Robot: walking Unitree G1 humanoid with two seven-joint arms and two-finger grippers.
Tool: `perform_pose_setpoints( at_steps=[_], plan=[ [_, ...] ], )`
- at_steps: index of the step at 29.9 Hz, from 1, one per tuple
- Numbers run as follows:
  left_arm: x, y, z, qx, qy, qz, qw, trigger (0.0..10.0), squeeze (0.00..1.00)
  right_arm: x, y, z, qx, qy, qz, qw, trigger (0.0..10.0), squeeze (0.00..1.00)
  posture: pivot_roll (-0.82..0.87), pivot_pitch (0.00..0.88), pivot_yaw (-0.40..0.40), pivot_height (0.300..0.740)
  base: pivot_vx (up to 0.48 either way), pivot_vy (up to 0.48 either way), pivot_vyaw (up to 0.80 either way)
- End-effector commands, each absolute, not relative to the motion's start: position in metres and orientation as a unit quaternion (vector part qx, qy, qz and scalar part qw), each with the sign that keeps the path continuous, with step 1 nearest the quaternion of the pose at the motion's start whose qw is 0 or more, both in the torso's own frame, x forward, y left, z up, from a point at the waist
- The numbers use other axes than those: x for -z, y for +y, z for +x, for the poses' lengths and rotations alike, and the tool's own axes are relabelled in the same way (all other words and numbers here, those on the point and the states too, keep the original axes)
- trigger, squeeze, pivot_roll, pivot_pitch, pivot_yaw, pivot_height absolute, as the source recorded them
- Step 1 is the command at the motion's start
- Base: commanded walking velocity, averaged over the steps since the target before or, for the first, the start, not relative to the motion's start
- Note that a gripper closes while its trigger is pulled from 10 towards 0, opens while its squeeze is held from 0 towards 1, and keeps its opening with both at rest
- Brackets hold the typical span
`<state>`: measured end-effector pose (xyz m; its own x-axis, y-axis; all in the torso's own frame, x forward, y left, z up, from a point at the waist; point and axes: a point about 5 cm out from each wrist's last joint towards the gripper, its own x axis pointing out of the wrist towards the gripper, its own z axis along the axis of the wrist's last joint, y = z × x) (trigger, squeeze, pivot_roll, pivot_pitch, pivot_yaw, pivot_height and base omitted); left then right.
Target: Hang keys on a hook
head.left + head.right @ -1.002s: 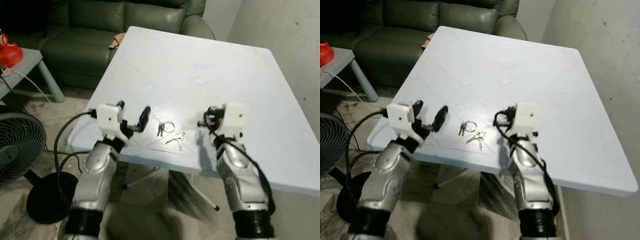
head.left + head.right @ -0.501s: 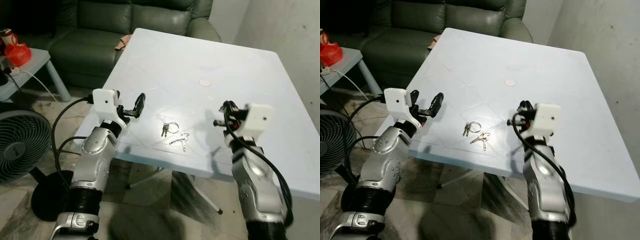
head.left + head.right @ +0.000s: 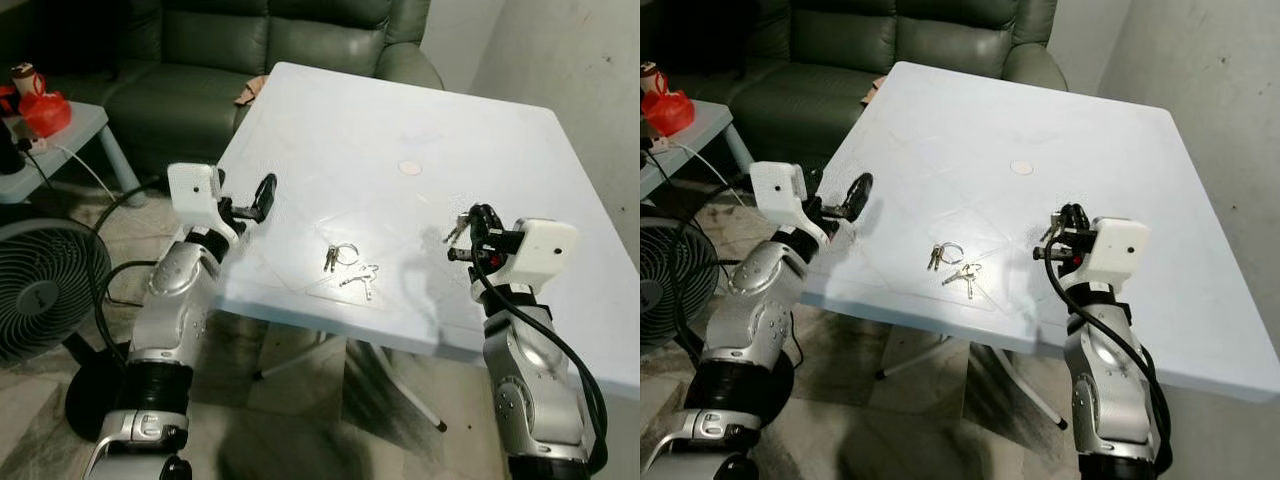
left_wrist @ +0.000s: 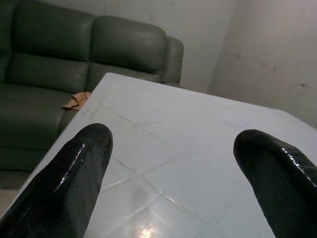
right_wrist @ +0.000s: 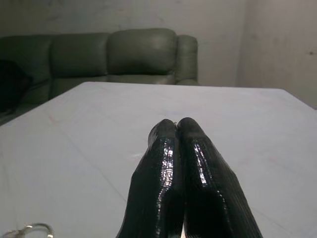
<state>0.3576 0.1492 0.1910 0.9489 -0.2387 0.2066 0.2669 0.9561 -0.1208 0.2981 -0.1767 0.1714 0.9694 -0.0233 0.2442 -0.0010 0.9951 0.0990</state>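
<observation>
Two sets of keys point(image 3: 347, 265) lie near the counter's point(image 3: 400, 110) front edge between the spread-fingered left gripper point(image 3: 252, 203) and pinched-together right gripper point(image 3: 464, 227), which holds another set, so carrying that to the hook probably comes next.

You have drawn both arms back and apart over the last second. Your left gripper point(image 3: 262, 197), which hung close beside the keys point(image 3: 346, 266), now sits at the desk's point(image 3: 400, 120) left edge, well apart from them, with its fingers point(image 4: 74, 168) spread wide. Your right gripper point(image 3: 464, 232) has swung out to the right and risen off the desk surface; its fingers point(image 5: 181, 163) are pressed together. The head camera has also lifted, so more of the sofa point(image 3: 200, 60) and fan point(image 3: 40, 290) shows.
</observation>
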Motion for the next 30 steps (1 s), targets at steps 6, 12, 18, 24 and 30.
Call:
perform_pose_setpoints(
  at_steps=[6, 12, 18, 24, 30],
  plan=[
    [-0.1945, 0.1473, 0.3624, 0.122, -0.100, -0.066, 0.985, 10.0, 0.00, -0.1739, -0.1810, 0.3007, 0.018, -0.128, 0.045, 0.991, 10.0, 0.00, 0.03, 0.065, -0.037, 0.740, 0.000, 0.000, -0.76],
    [-0.1912, 0.1450, 0.3624, 0.125, -0.100, -0.063, 0.985, 10.0, 0.00, -0.1724, -0.1805, 0.3013, 0.017, -0.125, 0.040, 0.991, 10.0, 0.00, 0.02, 0.052, -0.028, 0.740, 0.000, 0.000, -0.76],
    [-0.1899, 0.1446, 0.3634, 0.123, -0.100, -0.067, 0.985, 10.0, 0.00, -0.1721, -0.1803, 0.3017, 0.016, -0.125, 0.039, 0.991, 10.0, 0.00, 0.02, 0.050, -0.032, 0.740, 0.000, 0.000, -0.75],
    [-0.1883, 0.1428, 0.3640, 0.125, -0.098, -0.065, 0.985, 10.0, 0.00, -0.1708, -0.1794, 0.3018, 0.015, -0.124, 0.040, 0.991, 10.0, 0.00, 0.02, 0.039, -0.031, 0.740, 0.000, 0.000, -0.75],
    [-0.1870, 0.1425, 0.3651, 0.127, -0.093, -0.070, 0.985, 10.0, 0.00, -0.1692, -0.1783, 0.3023, 0.013, -0.122, 0.041, 0.992, 10.0, 0.00, 0.02, 0.030, -0.030, 0.740, 0.000, 0.000, -0.75]
  ],
)
